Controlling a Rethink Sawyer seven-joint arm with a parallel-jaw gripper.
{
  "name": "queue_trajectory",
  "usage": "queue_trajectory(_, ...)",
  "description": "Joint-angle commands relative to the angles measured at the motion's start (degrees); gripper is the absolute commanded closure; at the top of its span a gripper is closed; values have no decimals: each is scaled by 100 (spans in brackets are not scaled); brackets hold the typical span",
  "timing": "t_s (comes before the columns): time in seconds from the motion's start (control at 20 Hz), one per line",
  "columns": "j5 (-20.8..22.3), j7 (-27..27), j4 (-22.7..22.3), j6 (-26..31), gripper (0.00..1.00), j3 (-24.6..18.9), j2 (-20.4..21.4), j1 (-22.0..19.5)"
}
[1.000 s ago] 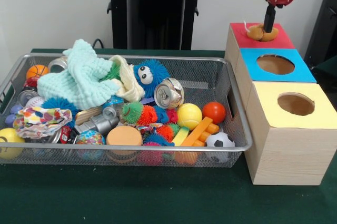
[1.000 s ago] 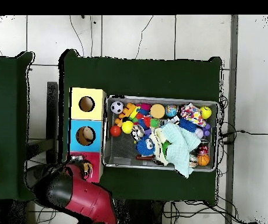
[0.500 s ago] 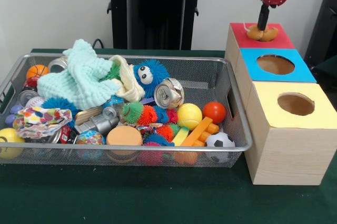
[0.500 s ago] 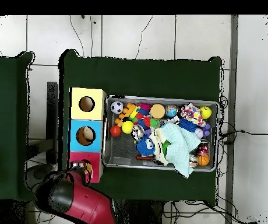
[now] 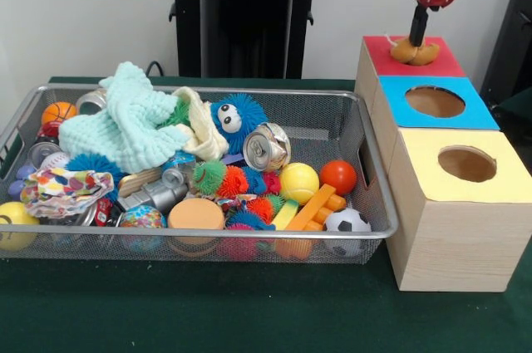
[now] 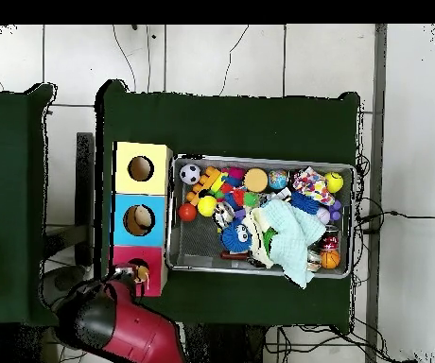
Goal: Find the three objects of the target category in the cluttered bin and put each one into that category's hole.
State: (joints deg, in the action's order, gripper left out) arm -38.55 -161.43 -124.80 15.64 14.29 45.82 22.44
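Over the last second the gripper [image 5: 418,33] had shifted slightly at about the same height over the red-topped box [image 5: 432,61] at the far right of the tabletop [image 5: 249,311], while the tan, lumpy object [image 5: 415,52] stayed put on that box's red top. The gripper's slim black tip stood just above the object, perhaps touching it; whether it was open or closed on it could not be told from either view. In the overhead view the hole in the red top [image 6: 137,266] lay right beside the object, so the object seemed to sit at the rim rather than down inside. By that reading, this deposit was not yet finished. The wire bin [image 5: 366,170] with its balls, spiky toys, crushed cans and pale green cloth [image 5: 125,125] looked unchanged. The blue-topped box [image 5: 435,102] and yellow-topped box [image 5: 467,164] were likewise as before.

No brand, label or writing could be read; the can's print [image 5: 266,147] was too small to make out.
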Motion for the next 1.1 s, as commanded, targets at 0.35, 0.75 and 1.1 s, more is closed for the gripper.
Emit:
queue_trajectory(0.35,-435,-1214,-236,-923,100,-1143,-760,-268)
queue_trajectory(0.75,-509,-1269,37,-1374,100,-1383,-1255,-375)
queue_trajectory(1.1,-390,-1146,-19,-1582,100,-1440,-1441,-515)
